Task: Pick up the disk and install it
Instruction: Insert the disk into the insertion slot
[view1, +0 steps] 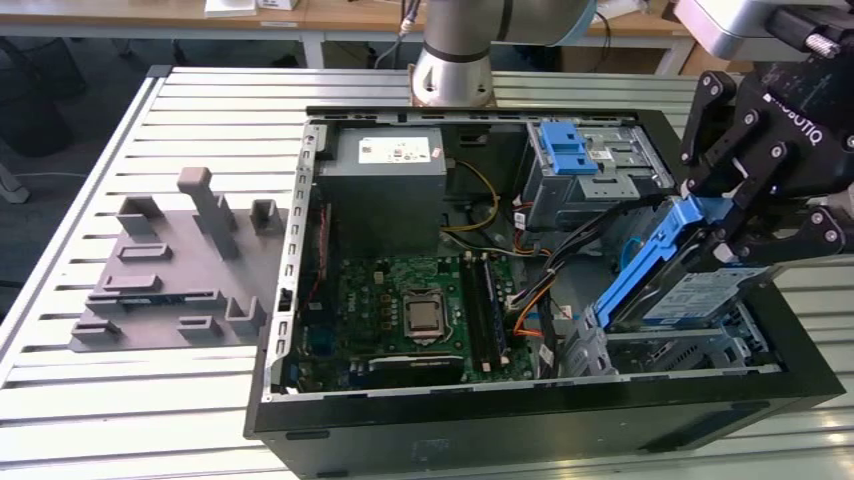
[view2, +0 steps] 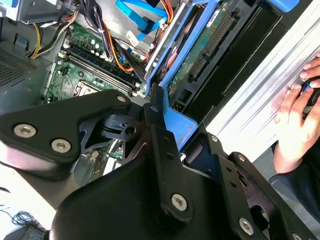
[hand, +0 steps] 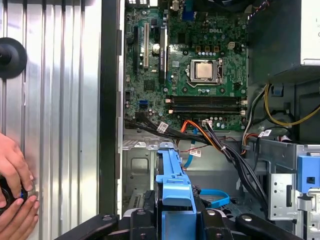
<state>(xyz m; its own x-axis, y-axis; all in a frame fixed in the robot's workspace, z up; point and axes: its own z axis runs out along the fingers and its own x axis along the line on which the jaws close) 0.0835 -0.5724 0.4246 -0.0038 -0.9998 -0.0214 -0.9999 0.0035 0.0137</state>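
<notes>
Exterior view: the black pincer is clamping the flat silver-metal, blue-railed disk, which is tilting just beneath it into the grey metal bay, so pickup is looking done and seating unfinished.

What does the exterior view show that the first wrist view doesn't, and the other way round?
Exterior view: the grey holder plate lying beside the computer case, and the disk with its label. First wrist view: a person's hand outside the case. Both: the green motherboard, and the pincer clamped on the disk's blue rail.
</notes>
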